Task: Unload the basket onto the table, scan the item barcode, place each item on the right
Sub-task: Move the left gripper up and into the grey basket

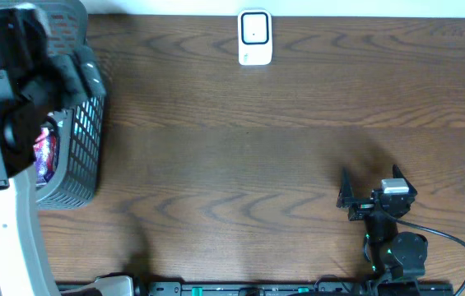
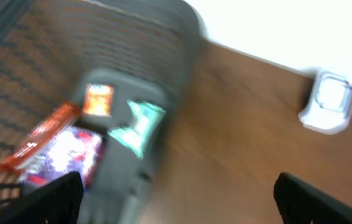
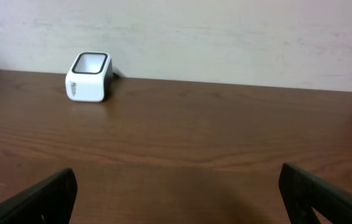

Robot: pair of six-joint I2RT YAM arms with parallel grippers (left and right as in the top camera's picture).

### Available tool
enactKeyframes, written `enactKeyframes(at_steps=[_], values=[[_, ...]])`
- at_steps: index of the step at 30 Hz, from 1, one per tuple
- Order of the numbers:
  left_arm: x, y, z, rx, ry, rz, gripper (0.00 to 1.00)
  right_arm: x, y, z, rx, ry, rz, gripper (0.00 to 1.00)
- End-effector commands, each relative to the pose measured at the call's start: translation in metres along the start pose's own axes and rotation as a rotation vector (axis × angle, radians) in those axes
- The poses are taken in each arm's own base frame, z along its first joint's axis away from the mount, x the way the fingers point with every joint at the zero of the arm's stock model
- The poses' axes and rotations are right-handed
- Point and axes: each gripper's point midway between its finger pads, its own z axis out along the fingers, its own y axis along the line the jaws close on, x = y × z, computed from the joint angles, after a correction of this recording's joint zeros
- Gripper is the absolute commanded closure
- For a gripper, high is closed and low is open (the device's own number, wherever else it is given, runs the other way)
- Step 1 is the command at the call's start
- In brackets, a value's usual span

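A white barcode scanner [image 1: 255,37] stands at the table's far edge, also seen in the left wrist view [image 2: 328,102] and the right wrist view [image 3: 89,76]. Several snack packets lie in a grey mesh basket [image 1: 84,140] at the left: a purple-white one [image 2: 70,155], an orange-red one [image 2: 38,140] and a teal one [image 2: 137,127], all blurred. My left gripper [image 2: 179,199] hangs open above the basket's right wall [image 2: 163,37], holding nothing. My right gripper [image 1: 372,182] rests open and empty low over the table [image 3: 179,193], facing the scanner.
Brown wooden table [image 1: 240,164] stretches between basket and right arm. A white wall [image 3: 225,37] runs behind the scanner. The left arm's body [image 1: 2,90] covers part of the basket from above. A cable [image 1: 454,242] loops beside the right arm.
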Motion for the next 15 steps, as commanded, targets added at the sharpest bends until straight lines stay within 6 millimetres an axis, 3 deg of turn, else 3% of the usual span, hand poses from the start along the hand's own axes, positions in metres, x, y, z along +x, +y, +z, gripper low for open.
enactKeyframes(at_steps=[1,7,10,15], values=[[-0.021,0.047,-0.001,-0.179,-0.082,-0.149,0.02,0.0,-0.003,0.0,0.013,-0.001,-0.007,0.01],[-0.03,0.098,0.043,-0.299,-0.039,-0.242,0.02,0.0,-0.003,0.0,0.013,-0.001,-0.007,0.01],[-0.018,0.124,0.082,-0.36,0.057,-0.293,0.02,0.001,-0.003,0.0,0.013,0.001,-0.007,0.01],[0.009,0.152,0.128,-0.418,0.214,-0.295,0.02,0.001,-0.003,0.0,0.013,0.001,-0.007,0.01]])
